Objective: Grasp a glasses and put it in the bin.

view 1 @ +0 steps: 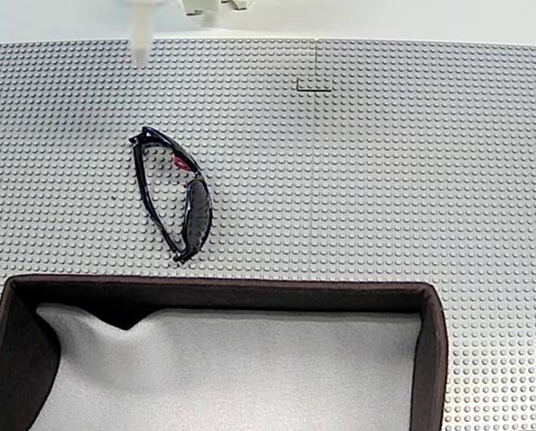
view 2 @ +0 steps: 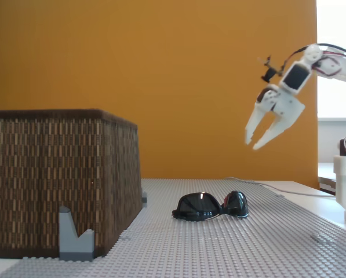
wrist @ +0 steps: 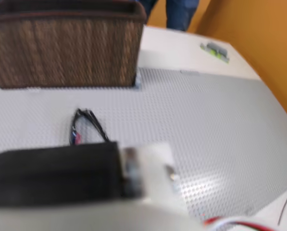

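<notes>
The glasses [view 1: 171, 193] lie folded on the grey studded plate, black frame with a pink-red accent, just beyond the far wall of the bin [view 1: 223, 285]. In a fixed view from the side, the glasses [view 2: 210, 207] rest to the right of the tall brown woven bin [view 2: 57, 179]. My white gripper [view 2: 252, 145] hangs open in the air above and to the right of them, fingers pointing down-left, nothing between them. A blurred white finger [view 1: 140, 36] enters at the top edge. The wrist view shows the glasses [wrist: 85, 126] in front of the bin [wrist: 66, 48].
The grey studded baseplate [view 1: 411, 197] covers the table, with open room right of the glasses. A small grey bracket [view 2: 74, 237] stands at the bin's corner. An orange wall [view 2: 190, 69] is behind. A person's legs [wrist: 177, 12] stand beyond the table.
</notes>
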You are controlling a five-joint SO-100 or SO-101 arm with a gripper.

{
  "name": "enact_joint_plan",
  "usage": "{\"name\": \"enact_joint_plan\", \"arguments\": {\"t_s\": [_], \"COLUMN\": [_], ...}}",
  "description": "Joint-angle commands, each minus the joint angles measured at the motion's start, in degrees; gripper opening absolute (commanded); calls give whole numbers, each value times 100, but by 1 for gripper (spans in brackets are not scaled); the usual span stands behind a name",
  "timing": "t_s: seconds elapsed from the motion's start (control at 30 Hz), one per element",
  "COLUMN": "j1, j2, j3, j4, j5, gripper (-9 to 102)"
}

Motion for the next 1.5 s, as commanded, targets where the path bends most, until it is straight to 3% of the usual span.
{"name": "enact_joint_plan", "arguments": {"t_s": [0.0,0.4,0.73,1.0,1.27,1.37,1.47], "j1": [220,114,-79,-220,-316,-343,-360], "j2": [-633,-2628,-3384,-3639,-3876,-3753,-3639], "j3": [-413,-791,-782,-536,-519,-325,-167], "j4": [-97,-369,-53,-527,-738,-932,-1063], "j5": [853,2206,2399,2399,2452,2382,2329], "gripper": [8,18,18,19,15,1,0]}}
